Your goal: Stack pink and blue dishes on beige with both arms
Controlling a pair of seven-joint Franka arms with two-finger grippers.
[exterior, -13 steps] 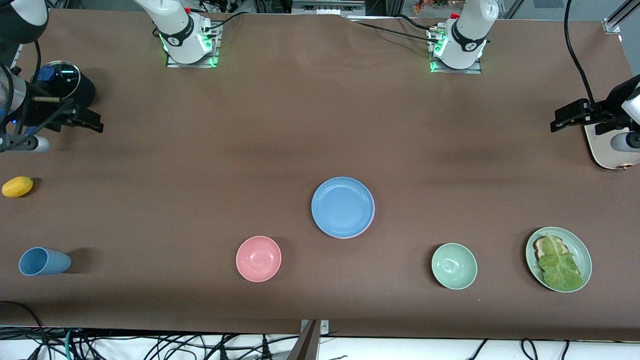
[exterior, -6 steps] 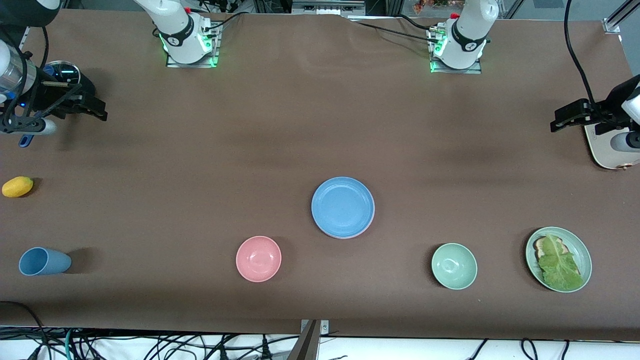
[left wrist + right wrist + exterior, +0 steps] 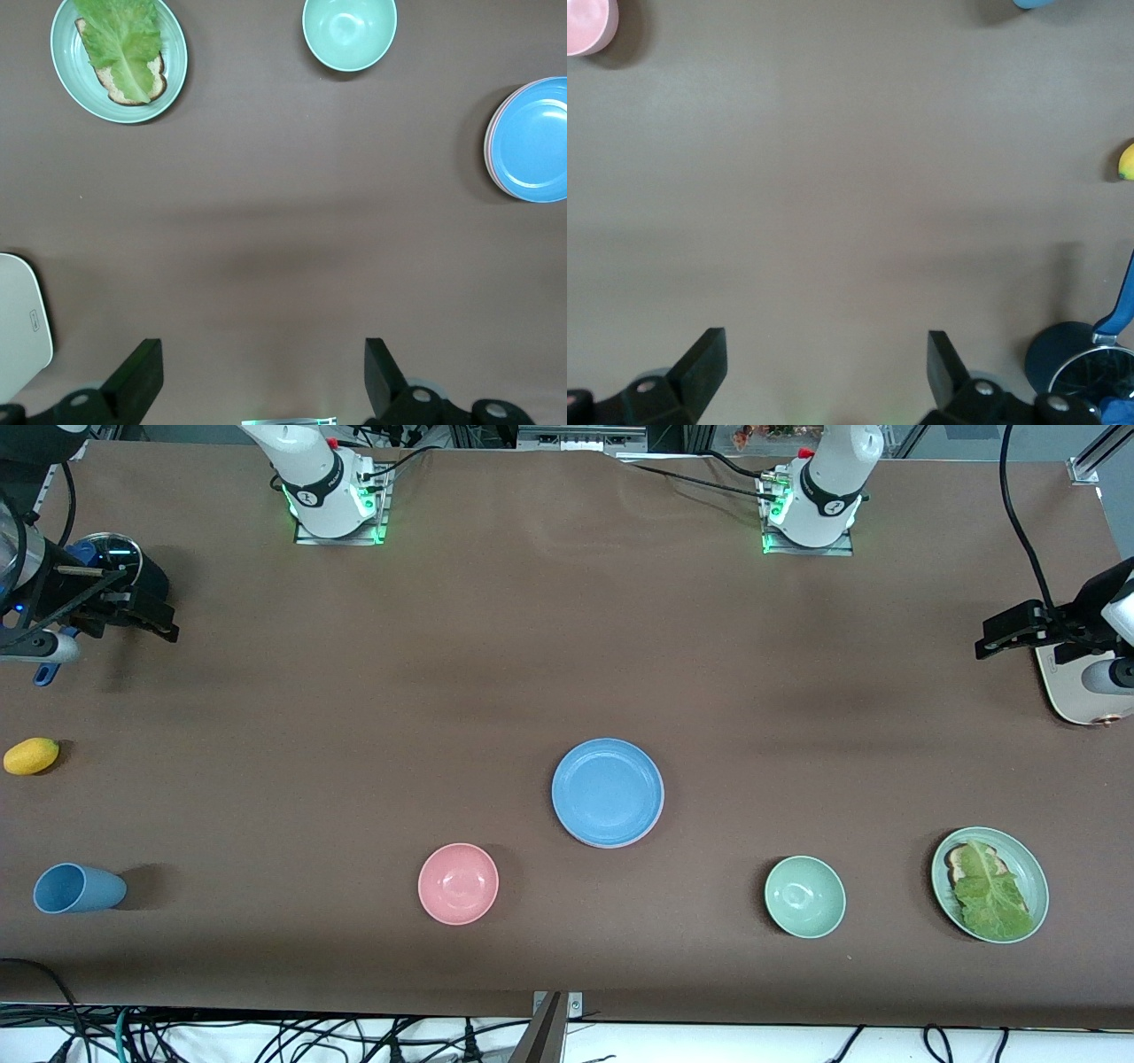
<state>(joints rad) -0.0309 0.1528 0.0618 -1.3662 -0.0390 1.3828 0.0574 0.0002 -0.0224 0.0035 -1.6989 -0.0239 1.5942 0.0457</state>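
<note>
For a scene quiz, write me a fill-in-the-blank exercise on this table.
1. The plate on top of the stack in the middle of the table is ____.
2. The green plate toward the left arm's end holds bread and a leaf of ____.
3. The blue cup lies on its ____.
4. The left gripper and the right gripper both have their jaws ____.

Missing words: blue; lettuce; side; open

brown table (image 3: 354, 717), plates (image 3: 608, 792), bowls (image 3: 458, 883), cup (image 3: 78, 888)
</note>
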